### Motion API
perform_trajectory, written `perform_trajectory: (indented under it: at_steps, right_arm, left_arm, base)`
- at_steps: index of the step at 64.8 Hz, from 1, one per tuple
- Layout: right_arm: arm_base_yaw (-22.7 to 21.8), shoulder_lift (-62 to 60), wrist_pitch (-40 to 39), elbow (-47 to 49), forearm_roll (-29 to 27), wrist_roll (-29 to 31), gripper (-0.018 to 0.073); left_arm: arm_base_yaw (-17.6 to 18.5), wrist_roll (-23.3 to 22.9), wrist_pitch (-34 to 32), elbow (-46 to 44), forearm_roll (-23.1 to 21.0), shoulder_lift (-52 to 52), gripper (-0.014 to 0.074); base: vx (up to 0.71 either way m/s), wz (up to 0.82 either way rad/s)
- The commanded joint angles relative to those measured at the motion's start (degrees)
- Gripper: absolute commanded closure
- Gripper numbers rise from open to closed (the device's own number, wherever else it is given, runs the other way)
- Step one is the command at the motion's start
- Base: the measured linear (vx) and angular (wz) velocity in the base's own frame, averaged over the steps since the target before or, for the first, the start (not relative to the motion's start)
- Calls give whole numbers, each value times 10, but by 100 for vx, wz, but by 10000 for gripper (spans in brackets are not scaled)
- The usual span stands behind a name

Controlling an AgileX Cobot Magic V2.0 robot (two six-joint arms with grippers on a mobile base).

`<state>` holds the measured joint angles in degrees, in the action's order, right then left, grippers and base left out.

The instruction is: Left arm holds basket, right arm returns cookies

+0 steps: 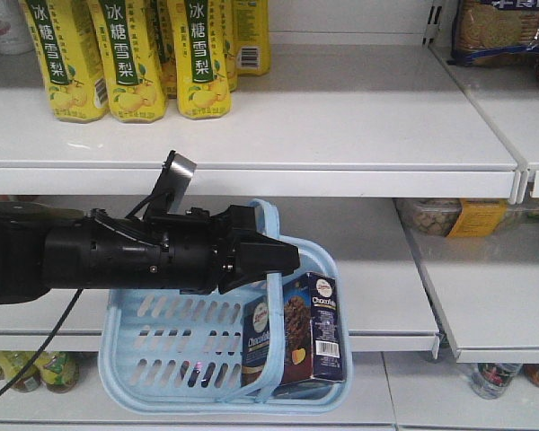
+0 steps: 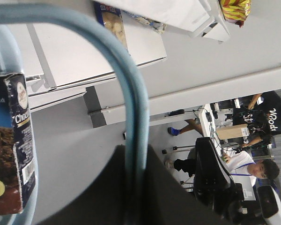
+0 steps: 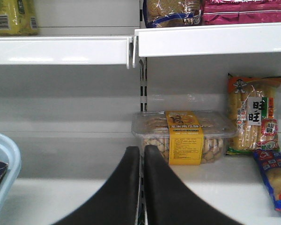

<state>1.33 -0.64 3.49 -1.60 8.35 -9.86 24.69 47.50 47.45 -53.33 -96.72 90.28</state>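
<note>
My left arm (image 1: 117, 256), black with a silver tab, reaches in from the left. Its gripper (image 1: 274, 256) is shut on the hoop handle (image 2: 131, 93) of the light blue basket (image 1: 171, 359), which hangs tilted in front of the shelves. The left wrist view shows the handle pinched between the fingertips of that gripper (image 2: 135, 152). The dark navy cookies box (image 1: 313, 328) stands upright in the basket's right end; it also shows in the left wrist view (image 2: 11, 140). My right gripper (image 3: 142, 152) is shut and empty, facing the shelf to the right of the basket rim (image 3: 9, 161). The right arm is out of the front view.
Yellow drink cartons (image 1: 135, 54) stand on the top white shelf (image 1: 341, 117). A clear tub of biscuits with a yellow label (image 3: 185, 136) sits on the middle shelf ahead of the right gripper, with snack packs (image 3: 253, 115) to its right. Bottles (image 1: 494, 377) stand on the lowest shelf.
</note>
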Motion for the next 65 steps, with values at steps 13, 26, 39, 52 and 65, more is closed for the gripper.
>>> perform_trajectory:
  at_steps: [13, 26, 39, 52, 65]
  right_arm:
    - [0, -7, -40, -10, 4, 4, 570]
    - [0, -7, -40, -10, 4, 4, 570]
    - [0, -7, -40, -10, 4, 4, 570]
    - [0, -7, -40, -10, 4, 4, 570]
    - [0, -7, -40, -10, 4, 4, 570]
  left_arm:
    - [4, 8, 9, -17, -37, -25, 599]
    - [4, 8, 9, -17, -37, -25, 599]
    - [4, 8, 9, -17, -37, -25, 599]
    - [4, 8, 9, -17, -37, -25, 599]
    - [4, 8, 9, -17, -37, -25, 599]
  base:
    - [5, 4]
    - [5, 3]
    - [1, 2]
    - [0, -1]
    - [0, 0]
